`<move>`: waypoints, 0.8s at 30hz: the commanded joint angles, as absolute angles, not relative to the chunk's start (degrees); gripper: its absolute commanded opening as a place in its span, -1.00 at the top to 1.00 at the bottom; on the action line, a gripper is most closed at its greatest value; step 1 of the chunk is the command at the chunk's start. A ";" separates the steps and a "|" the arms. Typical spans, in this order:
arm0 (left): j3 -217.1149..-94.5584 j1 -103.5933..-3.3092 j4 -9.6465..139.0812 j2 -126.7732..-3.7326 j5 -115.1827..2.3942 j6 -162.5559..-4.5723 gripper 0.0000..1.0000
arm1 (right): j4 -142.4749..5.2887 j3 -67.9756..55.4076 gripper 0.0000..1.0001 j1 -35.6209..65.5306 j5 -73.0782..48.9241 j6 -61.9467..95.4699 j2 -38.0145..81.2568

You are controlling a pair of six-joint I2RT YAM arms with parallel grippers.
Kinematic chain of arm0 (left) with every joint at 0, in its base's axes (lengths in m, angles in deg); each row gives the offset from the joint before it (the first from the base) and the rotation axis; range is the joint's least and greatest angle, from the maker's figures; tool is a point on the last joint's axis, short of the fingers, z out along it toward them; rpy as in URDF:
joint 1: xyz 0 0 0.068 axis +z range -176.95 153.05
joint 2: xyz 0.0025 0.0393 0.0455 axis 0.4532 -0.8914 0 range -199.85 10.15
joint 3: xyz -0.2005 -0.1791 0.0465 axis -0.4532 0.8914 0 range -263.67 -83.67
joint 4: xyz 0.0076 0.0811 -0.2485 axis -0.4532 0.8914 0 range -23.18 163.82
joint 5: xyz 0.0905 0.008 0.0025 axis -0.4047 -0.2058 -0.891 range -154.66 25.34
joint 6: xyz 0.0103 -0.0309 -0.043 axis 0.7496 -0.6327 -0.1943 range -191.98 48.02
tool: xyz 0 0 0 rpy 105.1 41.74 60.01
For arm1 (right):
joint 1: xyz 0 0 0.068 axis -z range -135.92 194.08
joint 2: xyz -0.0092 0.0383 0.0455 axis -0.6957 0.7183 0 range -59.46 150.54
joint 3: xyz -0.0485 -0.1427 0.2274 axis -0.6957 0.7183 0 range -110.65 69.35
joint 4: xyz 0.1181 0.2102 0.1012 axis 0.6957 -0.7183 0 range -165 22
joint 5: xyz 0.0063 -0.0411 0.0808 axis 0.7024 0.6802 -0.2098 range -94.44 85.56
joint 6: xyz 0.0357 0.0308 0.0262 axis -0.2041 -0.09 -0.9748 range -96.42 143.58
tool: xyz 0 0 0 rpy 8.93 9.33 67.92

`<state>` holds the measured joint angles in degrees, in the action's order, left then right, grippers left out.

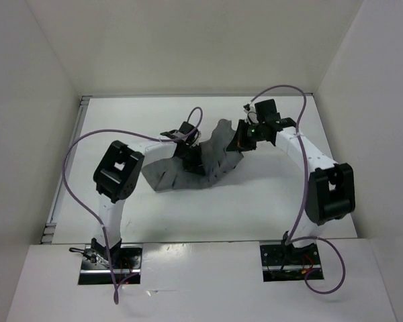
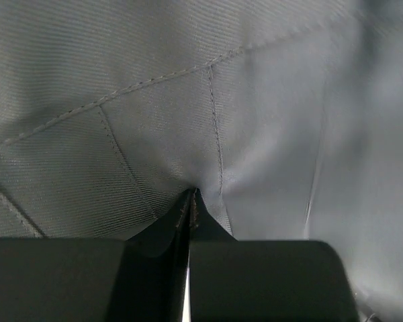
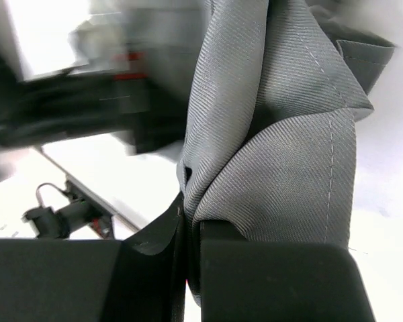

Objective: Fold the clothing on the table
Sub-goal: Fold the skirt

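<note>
- The clothing (image 1: pixel 215 161), a grey pleated garment, lies rumpled about the middle of the table (image 1: pixel 255 208), a little nearer the far edge than the near one. Its left part spreads flat on the white surface, and its right part is drawn up into a ridge.
- The left gripper (image 1: pixel 190 159) is down on the middle of the fabric. Its wrist view shows the fingers pressed together, with a pinch of stitched cloth caught between the tips.
- The right gripper (image 1: pixel 243 139) has the raised right end. Its wrist view shows the jaws clamped on a thick fold that bunches up above them.
- The left arm (image 1: pixel 117 174) and the right arm (image 1: pixel 329 191) arch in from the near corners, and their wrists hide part of the garment's centre from above.
- Purple cables (image 1: pixel 74 174) loop loosely beside each arm, clear of the cloth.
- Two mounting plates (image 1: pixel 111 263) sit at the near edge under the arm bases.
- White walls (image 1: pixel 188 47) close in the left, far and right sides.
</note>
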<state>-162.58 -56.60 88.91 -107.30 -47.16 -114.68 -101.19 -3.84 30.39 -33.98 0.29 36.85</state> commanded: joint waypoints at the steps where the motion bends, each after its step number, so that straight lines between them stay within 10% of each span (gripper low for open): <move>1: -167.15 -59.91 89.94 -115.60 -48.76 -114.26 1.00 | -103.67 -7.11 1.00 27.13 -34.41 -0.33 29.94; 9: -175.95 -60.71 90.55 -116.86 -45.40 -114.88 0.95 | -104.82 -7.64 1.00 25.98 -34.23 -0.42 29.22; 13: -170.78 -56.40 91.33 -105.62 -47.16 -114.88 0.22 | -105.87 -7.64 1.00 25.98 -32.48 0.11 29.22; 17: -166.65 -50.78 93.10 -96.04 -52.60 -114.27 -0.03 | -107.10 -8.87 1.00 25.98 -31.07 1.16 29.22; 20: -162.26 -46.12 93.72 -91.19 -57.25 -114.26 -0.03 | -107.11 -8.87 1.00 25.98 -30.45 1.77 29.22; 24: -155.83 -41.72 93.19 -89.87 -69.37 -116.63 0.48 | -107.63 -8.87 1.00 25.98 -30.45 1.78 29.84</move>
<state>-160.66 -42.59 91.22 -88.83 -59.62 -116.12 -106.72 -5.89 25.97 -30.81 0.79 29.90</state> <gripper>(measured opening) 0.309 0.056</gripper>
